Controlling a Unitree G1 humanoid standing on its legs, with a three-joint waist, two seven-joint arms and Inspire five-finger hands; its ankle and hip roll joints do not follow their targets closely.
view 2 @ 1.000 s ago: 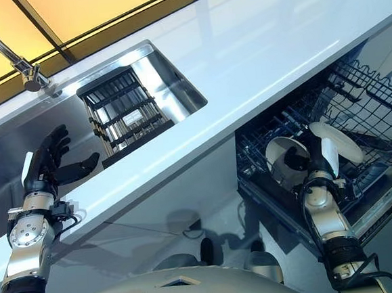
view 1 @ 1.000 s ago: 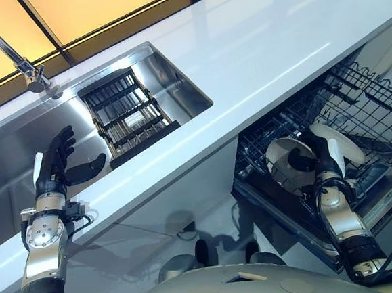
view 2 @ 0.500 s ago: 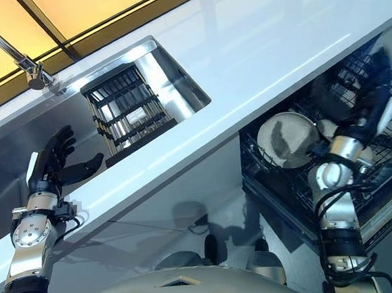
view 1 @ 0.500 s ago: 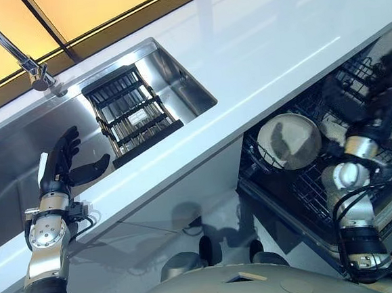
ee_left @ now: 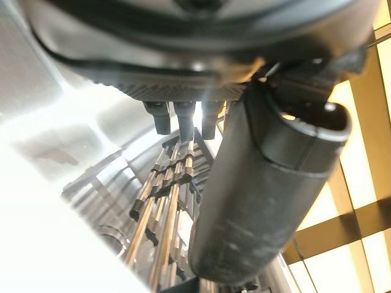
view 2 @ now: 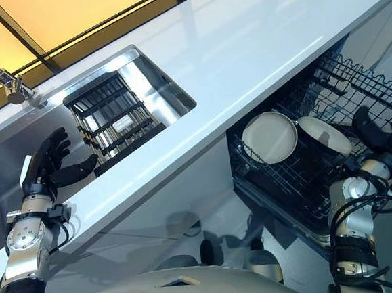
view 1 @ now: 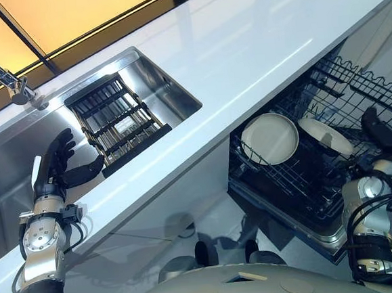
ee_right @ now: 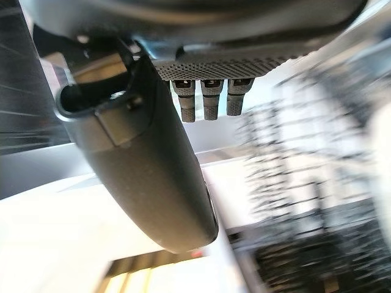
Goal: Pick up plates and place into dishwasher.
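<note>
There, two pale plates stood on edge in the dishwasher's black wire rack (view 1: pixel 280 180), which was pulled out below the white desk (view 1: pixel 256 47). The rounder plate (view 1: pixel 270 138) sat to the left, and the second plate (view 1: pixel 325 136) leaned just right of it. The right robot hand (view 1: pixel 385 130) hung beside the rack's right end, apart from both plates, released, its fingers relaxed and holding nothing. Over on the left, the left robot hand (view 1: pixel 60 162) was raised over the steel sink (view 1: pixel 10 195), fingers spread and thumb out, also empty. A black slatted drying rack (view 1: pixel 116 120) lay in the far right part of the sink basin, and a chrome tap (view 1: pixel 7 76) rose at the sink's far edge.
</note>
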